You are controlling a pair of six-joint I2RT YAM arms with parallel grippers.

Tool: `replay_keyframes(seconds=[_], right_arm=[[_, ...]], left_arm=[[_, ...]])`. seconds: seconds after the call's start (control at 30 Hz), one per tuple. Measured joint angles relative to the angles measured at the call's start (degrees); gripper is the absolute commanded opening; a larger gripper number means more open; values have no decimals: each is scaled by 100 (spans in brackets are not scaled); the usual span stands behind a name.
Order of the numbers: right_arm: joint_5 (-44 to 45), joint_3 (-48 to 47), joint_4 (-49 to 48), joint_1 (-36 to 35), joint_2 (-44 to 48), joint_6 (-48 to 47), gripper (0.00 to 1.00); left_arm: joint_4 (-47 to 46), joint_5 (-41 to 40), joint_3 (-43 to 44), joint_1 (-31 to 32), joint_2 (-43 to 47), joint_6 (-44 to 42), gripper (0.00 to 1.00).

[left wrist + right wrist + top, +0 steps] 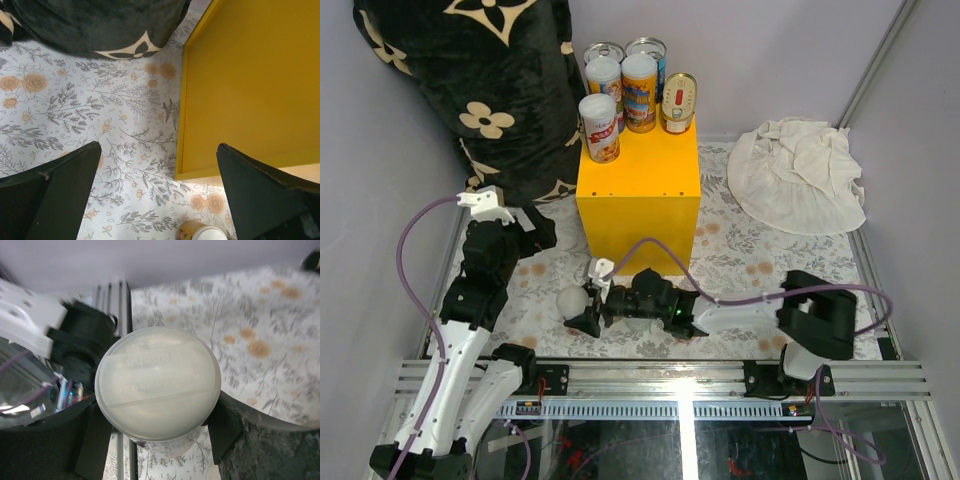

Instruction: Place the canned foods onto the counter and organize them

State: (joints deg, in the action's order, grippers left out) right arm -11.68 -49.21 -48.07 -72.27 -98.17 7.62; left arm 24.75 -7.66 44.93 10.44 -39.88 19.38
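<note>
- Right pincer (583, 306) is closed on a white-lidded can (572, 300), low over the mat (740, 250), just in front of the cabinet (640, 190).
- Right wrist view: the can (157, 382) fills the frame lid-on, with fingers (95, 440) tight against both sides. The label is hidden and the rail (117, 305) sits close behind.
- Left pincer (159, 147) is spread wide and holds nothing, over the mat (75, 110) beside the cabinet's left wall (250, 85).
- Left wrist view only: a can top (202, 232) shows at the bottom edge. Cannot tell if it is the held one.
- Top view only: six cans (625, 90) are bunched at the far edge of the cabinet top, and its near half is bare.
- A cushion (470, 90) crowds the cabinet's left side. To the right the mat is open up to the cloth (800, 170).
</note>
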Motion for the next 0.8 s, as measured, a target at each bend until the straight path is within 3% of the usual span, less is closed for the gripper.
replay_keyframes(seconds=[0.2, 0.43, 0.8], right_arm=[[-39, 238, 356, 44, 1635, -251, 0], [66, 76, 1912, 341, 3270, -859, 0], [1421, -1740, 4478, 765, 3484, -1558, 0]], left_arm=[[-81, 11, -74, 0, 192, -35, 100], [-74, 24, -74, 0, 4, 2, 100], [-125, 195, -70, 0, -31, -2, 100]])
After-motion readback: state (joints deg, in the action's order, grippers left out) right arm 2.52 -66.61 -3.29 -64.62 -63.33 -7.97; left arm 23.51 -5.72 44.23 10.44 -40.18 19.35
